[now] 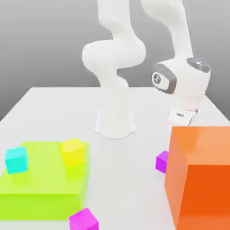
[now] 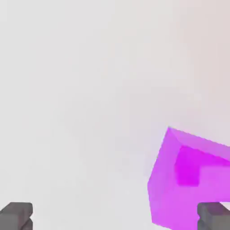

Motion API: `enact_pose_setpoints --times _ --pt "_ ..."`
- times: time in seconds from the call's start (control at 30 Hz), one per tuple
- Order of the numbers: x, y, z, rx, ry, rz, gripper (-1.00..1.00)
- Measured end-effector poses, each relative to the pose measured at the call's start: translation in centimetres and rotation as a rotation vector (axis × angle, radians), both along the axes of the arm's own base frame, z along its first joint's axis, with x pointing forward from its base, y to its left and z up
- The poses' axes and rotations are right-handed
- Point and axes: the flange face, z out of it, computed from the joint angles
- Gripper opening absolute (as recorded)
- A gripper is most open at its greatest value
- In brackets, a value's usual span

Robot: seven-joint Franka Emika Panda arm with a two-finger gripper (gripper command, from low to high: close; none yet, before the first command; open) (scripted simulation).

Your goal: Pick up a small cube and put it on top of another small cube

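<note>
While your Panda arm [image 1: 186, 85] reached down on the exterior view's right, its gripper [image 2: 115, 218] had its two fingers spread wide apart. You had the small violet-magenta cube [image 1: 161, 161] on the pale table [image 1: 128, 179], just to the left of the big orange block [image 1: 197, 179], whose near bulk hid part of it. In the hand view, that cube sat off-centre, tilted at an angle to the fingers and near one fingertip; you could not tell whether they touched.

Over on the exterior view's left, you had a low lime-green block [image 1: 40, 179] carrying two small cubes on its top: the cyan cube [image 1: 16, 160] at the left and the yellow cube [image 1: 73, 153] toward the far right corner. The pinker magenta cube [image 1: 84, 221] lay at the near side of the scene, close to the green block's near right corner and cut off by the view's edge, well apart from the violet-magenta one. Your arm's white base [image 1: 115, 123] stood at the far side, near the middle.
</note>
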Motion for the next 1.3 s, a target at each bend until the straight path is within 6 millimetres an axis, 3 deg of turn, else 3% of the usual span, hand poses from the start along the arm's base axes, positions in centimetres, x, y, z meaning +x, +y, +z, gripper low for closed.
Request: enact_pose_setpoints --times 0.13,0.4,0.43,0.67,0.9,1.0,1.13,1.3 --pt "2.0 -1.0 1.2 0.060 -0.102 -0.159 0.00" --pt "2.5 -1.0 -3.9 0.076 -0.116 -0.186 0.00" --pt "2.4 -1.1 -4.6 0.073 -0.117 -0.187 -1.00" --pt "2.4 -1.1 -4.8 0.072 -0.118 -0.186 -1.00" --pt "2.4 -0.9 -0.2 0.074 -0.116 -0.181 -1.00" --pt "3.2 -1.8 1.9 0.069 -0.120 -0.199 -1.00" --pt "7.0 -5.8 4.6 0.065 -0.124 -0.269 -1.00" --pt "10.9 -12.7 8.5 0.059 -0.129 -0.366 -1.00"
